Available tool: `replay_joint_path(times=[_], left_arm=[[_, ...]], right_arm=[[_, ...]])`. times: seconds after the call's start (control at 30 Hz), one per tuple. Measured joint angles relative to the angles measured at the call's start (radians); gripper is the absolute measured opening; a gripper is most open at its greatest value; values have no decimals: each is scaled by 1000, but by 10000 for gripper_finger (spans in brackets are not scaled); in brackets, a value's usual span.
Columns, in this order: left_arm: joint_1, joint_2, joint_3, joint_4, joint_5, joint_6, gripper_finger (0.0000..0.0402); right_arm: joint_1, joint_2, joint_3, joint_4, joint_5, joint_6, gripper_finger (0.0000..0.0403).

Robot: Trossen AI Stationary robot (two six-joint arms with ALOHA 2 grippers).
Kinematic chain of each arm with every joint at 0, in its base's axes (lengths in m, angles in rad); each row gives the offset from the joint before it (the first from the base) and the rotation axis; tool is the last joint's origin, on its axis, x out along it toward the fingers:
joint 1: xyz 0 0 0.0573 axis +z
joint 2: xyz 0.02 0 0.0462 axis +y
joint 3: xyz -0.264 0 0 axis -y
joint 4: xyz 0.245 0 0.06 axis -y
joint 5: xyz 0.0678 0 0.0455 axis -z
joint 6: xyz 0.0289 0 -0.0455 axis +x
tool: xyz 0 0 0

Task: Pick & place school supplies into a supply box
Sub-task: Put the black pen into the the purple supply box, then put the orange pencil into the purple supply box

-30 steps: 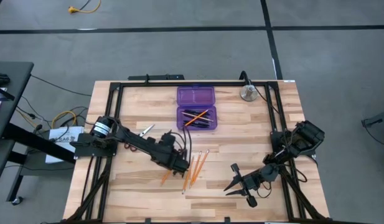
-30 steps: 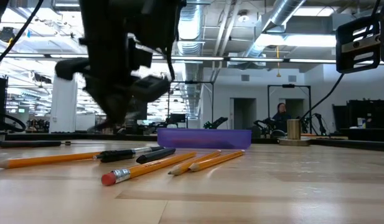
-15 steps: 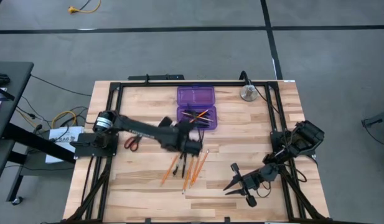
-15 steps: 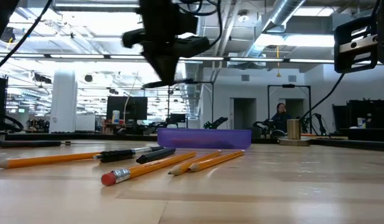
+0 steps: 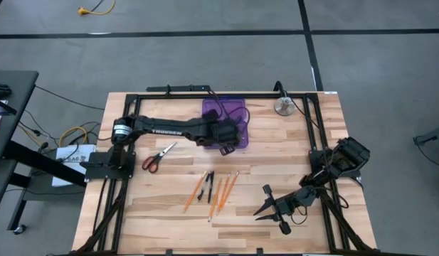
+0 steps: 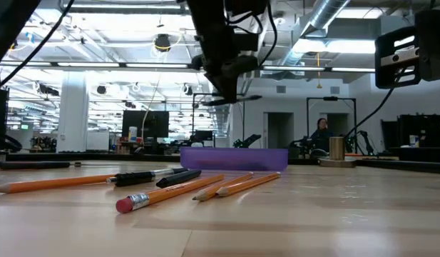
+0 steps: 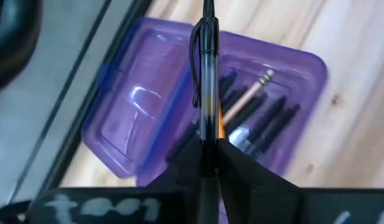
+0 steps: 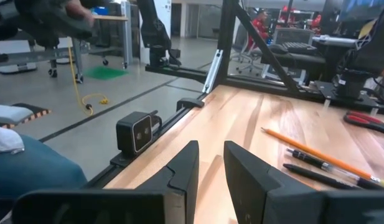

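My left gripper point(image 5: 226, 136) hangs over the open purple supply box point(image 5: 220, 108), shut on a black pen point(image 7: 207, 81). The box's near half point(image 7: 285, 118) holds dark pens and a pencil. Several orange pencils point(image 5: 219, 193) and a black pen point(image 5: 210, 186) lie flat at the table's middle, and the low view shows these pencils point(image 6: 178, 191) too. Red-handled scissors point(image 5: 156, 157) lie flat toward the left. My right gripper point(image 8: 210, 163) waits near the front right point(image 5: 264, 203), open by a narrow gap with nothing in it. My left gripper pinches the black pen between its two fingertips at the pen's near end point(image 7: 207, 152). The fingers slant down from the table's left, and the pen runs on ahead of them. Its clip end point(image 7: 196, 56) is farthest out. The pen point(image 6: 230, 100) is lifted clear above the box.
A round silver metal object point(image 5: 283, 107) stands at the far right of the table, right of the box. A black frame rail point(image 5: 219, 94) runs around the table's edge. Bare wood point(image 5: 276, 153) lies between the box and my right arm.
My left gripper has risen from the pencils at the table's middle with the black pen. It has swung toward the far edge to above the purple box, and its wrist has rolled. The scissors, earlier under the arm, now show.
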Motion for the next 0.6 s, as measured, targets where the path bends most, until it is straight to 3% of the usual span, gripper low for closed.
replay_joint_path(times=[0.23, 0.6], left_arm=[[1, 0, 0, 48, -42, 129, 67], [-14, 0, 0, 66, -53, 102, 137]], right_arm=[[0, 0, 0, -9, 0, 0, 72], [0, 0, 0, -10, 0, 7, 72]])
